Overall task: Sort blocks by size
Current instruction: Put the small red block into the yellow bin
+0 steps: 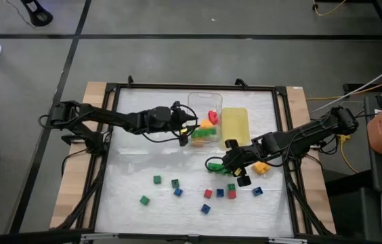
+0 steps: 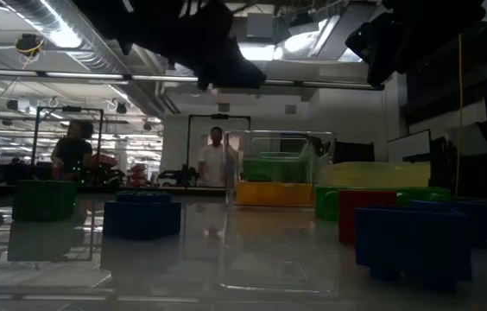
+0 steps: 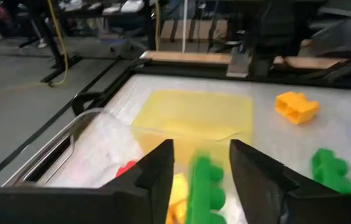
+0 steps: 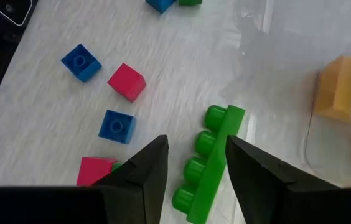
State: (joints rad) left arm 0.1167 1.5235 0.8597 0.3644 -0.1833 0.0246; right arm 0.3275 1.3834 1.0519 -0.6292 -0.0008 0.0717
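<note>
Loose on the bench [image 1: 137, 169]: four blue blocks [image 1: 178, 192], four green [image 1: 157, 179], two red [image 1: 208, 194]. Left gripper [image 1: 185, 133] jaws spread over the clear tray [image 1: 194, 102]; right gripper [image 1: 226, 157] jaws spread well above a green bar [image 4: 208, 165].

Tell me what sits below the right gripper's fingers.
A long green studded bar lies on the table well below the right gripper's open fingers, clearest in the right wrist view.

My blocks [image 4: 126, 81] look like smooth, glossy moulded plastic, the green studded bar [image 4: 210, 163] too. The counter [image 1: 143, 159] is pale with a faint brushed sheen, edged in bare wood [image 1: 76, 173] at left. The clear tray [image 1: 198, 103] and yellow tray [image 3: 194, 115] look like translucent plastic.
</note>
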